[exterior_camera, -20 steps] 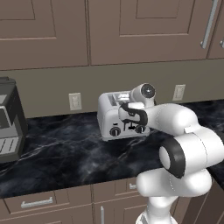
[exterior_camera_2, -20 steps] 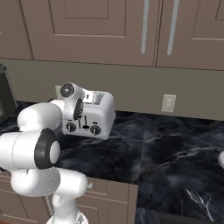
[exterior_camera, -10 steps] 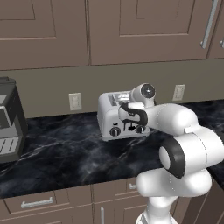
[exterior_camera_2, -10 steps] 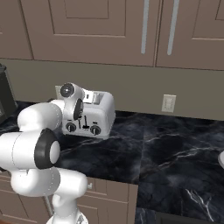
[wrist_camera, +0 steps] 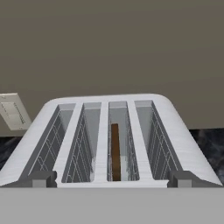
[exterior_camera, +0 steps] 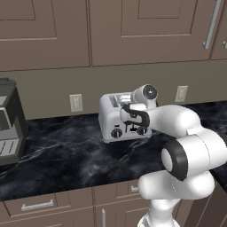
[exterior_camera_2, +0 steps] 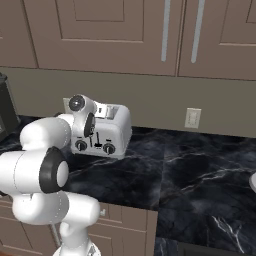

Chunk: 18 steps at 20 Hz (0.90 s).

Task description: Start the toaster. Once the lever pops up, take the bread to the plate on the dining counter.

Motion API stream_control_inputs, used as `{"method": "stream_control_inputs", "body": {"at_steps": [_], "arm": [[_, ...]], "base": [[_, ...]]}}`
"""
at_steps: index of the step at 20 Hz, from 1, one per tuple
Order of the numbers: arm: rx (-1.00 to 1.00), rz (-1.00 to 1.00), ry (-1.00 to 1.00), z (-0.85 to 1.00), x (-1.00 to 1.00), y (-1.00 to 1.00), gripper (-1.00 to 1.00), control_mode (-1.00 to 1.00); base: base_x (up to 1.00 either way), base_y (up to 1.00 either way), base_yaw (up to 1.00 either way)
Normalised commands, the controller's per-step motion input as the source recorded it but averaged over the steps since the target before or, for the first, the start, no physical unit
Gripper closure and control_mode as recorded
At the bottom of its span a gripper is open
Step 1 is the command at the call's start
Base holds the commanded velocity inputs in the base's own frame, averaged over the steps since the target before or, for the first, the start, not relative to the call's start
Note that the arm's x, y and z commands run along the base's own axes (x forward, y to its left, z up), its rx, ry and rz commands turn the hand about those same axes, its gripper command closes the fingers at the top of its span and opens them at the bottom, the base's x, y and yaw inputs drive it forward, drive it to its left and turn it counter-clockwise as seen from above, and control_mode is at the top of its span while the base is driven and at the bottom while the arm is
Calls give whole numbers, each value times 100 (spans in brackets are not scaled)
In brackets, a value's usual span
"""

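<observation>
The toaster (exterior_camera: 119, 119) stands on the black marble desk (exterior_camera: 66, 155) against the back wall, its two round knobs (exterior_camera_2: 81, 145) facing out into the room. The white arm reaches in from the front, and its hand hangs just before and above the toaster's front face. The gripper (wrist_camera: 112, 178) is released: its two dark fingertips (wrist_camera: 42, 178) stand wide apart at either front corner of the toaster, grasping nothing. From the hand's own view, looking down over the four slots, the bread (wrist_camera: 115, 151) sits upright and edge-on, sunk inside the third slot from the left; the other three slots show bare wire racks. A wall outlet (exterior_camera: 76, 102) is just left of the toaster, and a dark boxy appliance (exterior_camera: 9, 120) stands well apart at the desk's far left.
</observation>
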Motion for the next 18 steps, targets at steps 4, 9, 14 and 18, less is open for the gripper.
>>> {"method": "stream_control_inputs", "body": {"at_steps": [4,9,14,18], "arm": [[0,0,0,0,0,0,-100,-100],[0,0,0,0,0,0,-100,-100],[0,0,0,0,0,0,-100,-100],[0,0,0,0,0,0,-100,-100]], "base": [[0,0,0],[0,0,0],[0,0,0],[0,0,0]]}}
